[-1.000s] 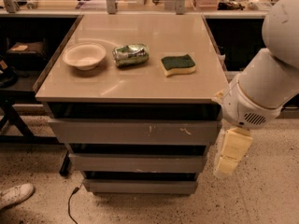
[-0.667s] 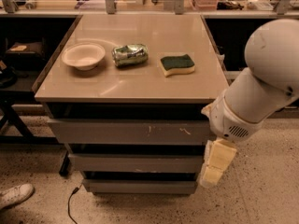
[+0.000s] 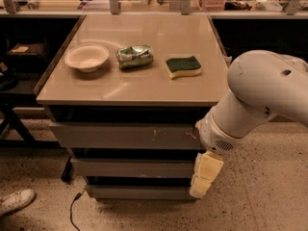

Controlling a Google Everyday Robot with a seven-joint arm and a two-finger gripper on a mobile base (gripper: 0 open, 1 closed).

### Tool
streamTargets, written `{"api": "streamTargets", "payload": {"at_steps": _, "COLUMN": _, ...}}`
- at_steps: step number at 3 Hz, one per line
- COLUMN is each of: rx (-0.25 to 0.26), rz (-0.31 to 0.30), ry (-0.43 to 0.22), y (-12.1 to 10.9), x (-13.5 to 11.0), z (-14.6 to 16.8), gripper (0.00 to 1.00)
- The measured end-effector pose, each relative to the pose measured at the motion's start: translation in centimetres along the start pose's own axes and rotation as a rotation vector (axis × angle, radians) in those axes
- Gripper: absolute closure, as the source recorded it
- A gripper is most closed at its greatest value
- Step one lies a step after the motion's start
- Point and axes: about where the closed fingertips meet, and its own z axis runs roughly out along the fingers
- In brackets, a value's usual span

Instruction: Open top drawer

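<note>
The top drawer [image 3: 120, 135] is the widest grey drawer under the tabletop, with pale scratch marks right of centre, and it sits closed. Two narrower grey drawers, the middle drawer [image 3: 130, 167] and the bottom drawer [image 3: 139, 192], sit below it. My white arm [image 3: 255, 100] reaches down at the right. My gripper [image 3: 204, 175], with pale yellow fingers, hangs in front of the right ends of the two lower drawers, below the top drawer's right corner.
On the beige tabletop [image 3: 144, 90] sit a white bowl [image 3: 86, 57], a crushed green can [image 3: 134, 56] and a green-and-yellow sponge [image 3: 183, 66]. A white shoe [image 3: 14, 201] and a black cable [image 3: 72, 211] lie on the floor at the lower left. Dark shelving stands left.
My arm and gripper have moved left, from beside the cabinet's right edge to in front of the lower drawers' right ends. The drawers have not moved.
</note>
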Motion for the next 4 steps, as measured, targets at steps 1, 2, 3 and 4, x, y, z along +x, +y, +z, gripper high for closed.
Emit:
{"api": "streamTargets", "payload": {"at_steps": 1, "rx": 0.022, "rz": 0.002, "ry": -0.035, "y": -1.3, "x": -1.1, "z": 1.5, "gripper": 0.0}}
{"api": "streamTargets", "payload": {"at_steps": 2, "rx": 0.069, "rz": 0.017, "ry": -0.056, "y": -4.1, "x": -2.0, "z": 3.3, "gripper": 0.0}}
{"api": "streamTargets", "payload": {"at_steps": 3, "rx": 0.091, "rz": 0.046, "ry": -0.034, "y": -6.1, "x": -1.9, "z": 5.2, "gripper": 0.0}}
{"api": "streamTargets", "payload": {"at_steps": 4, "rx": 0.091, "rz": 0.046, "ry": -0.033, "y": -6.0, "x": -1.9, "z": 5.2, "gripper": 0.0}}
